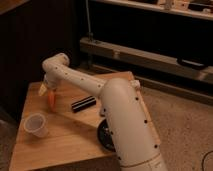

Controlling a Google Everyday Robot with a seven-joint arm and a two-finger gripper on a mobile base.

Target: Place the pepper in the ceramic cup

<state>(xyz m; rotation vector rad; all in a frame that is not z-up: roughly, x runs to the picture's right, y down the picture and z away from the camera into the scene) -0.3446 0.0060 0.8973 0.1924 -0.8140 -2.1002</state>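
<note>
- Neither of the two main steps appears done: the end effector [49, 92] is open near the pepper [51, 100]. The orange tapered body rests just under it.
- The pepper is still on the wooden surface [67, 137].
- The ceramic cup [36, 125] stands upright below the end effector and slightly to the camera's left of it, nearer the front edge of the surface. It is near the pepper but plainly apart from it, and nothing orange shows inside it.
- What is left, judging by this layout:
  - grip the pepper and carry it across until it hangs over the cup's mouth
  - lower it
  - let go so it drops in
- The pepper is not yet above the rim, so the task looks to be still before the grasp, with the placing step wholly outstanding.
- A black bar [83, 104] lies on the surface on the camera's right of the end effector, on the side away from the cup, so it should not hinder the path.
- A black bowl [103, 136] sits further off on that same side, largely hidden behind the white arm [117, 115].
</note>
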